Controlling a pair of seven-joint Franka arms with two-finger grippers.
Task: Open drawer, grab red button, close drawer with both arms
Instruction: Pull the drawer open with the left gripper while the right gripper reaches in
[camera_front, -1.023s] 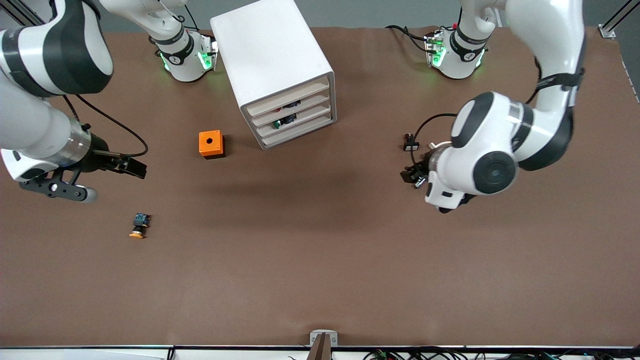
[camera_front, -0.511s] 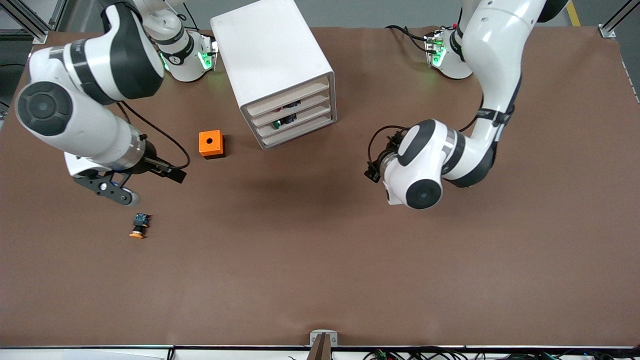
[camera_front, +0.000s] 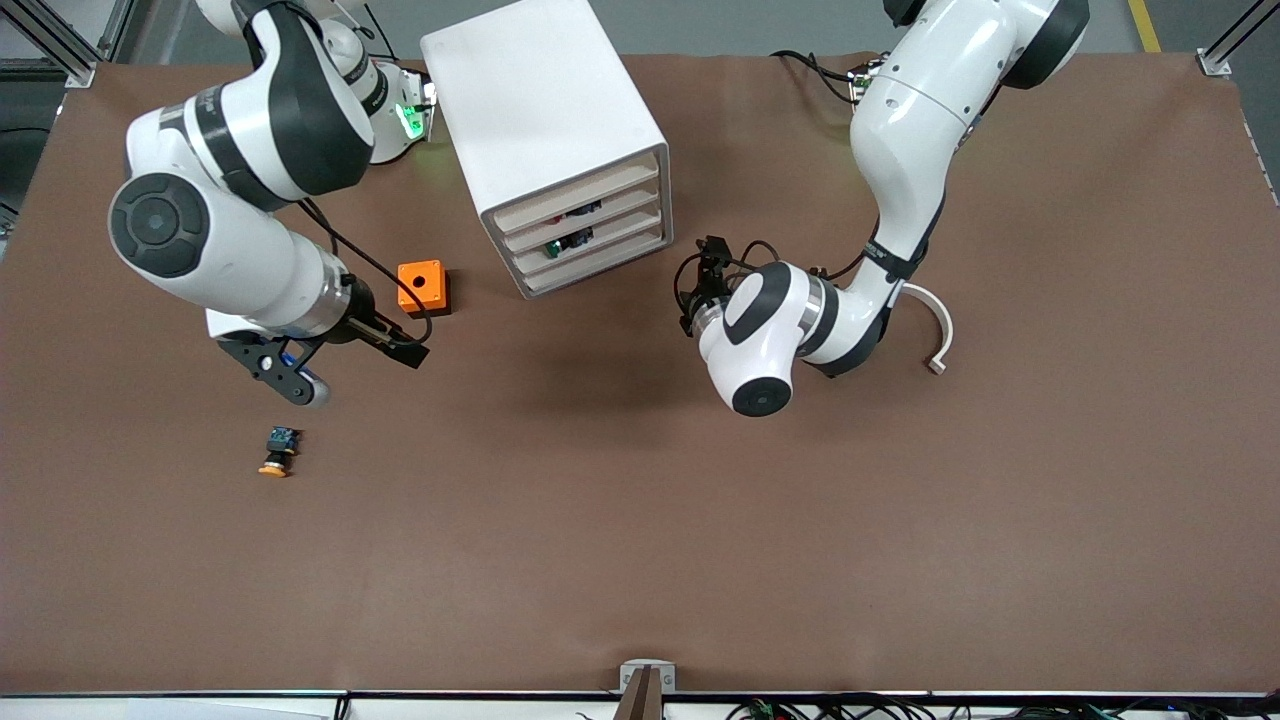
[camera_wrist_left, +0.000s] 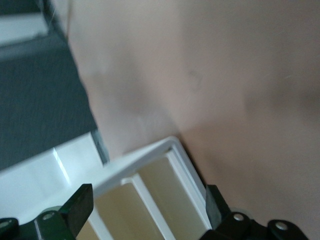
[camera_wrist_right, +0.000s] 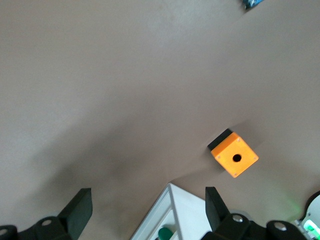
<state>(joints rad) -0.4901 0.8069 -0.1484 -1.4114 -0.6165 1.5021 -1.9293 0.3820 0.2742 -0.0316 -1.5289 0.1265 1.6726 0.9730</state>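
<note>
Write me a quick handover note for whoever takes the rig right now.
Left gripper: open, empty, beside the cabinet at its drawer fronts.
Right gripper: open, empty, over bare table near the orange box.
The drawer, second from top, is shut; the red button shows faintly inside it.
Done: nothing.
Left: open drawer, grab button, close drawer.

Two white jointed robot arms (camera_front: 240, 200) (camera_front: 900, 150), one white four-drawer cabinet (camera_front: 545, 130), one orange box (camera_front: 422, 287), one orange-capped push-button (camera_front: 278, 452).
</note>
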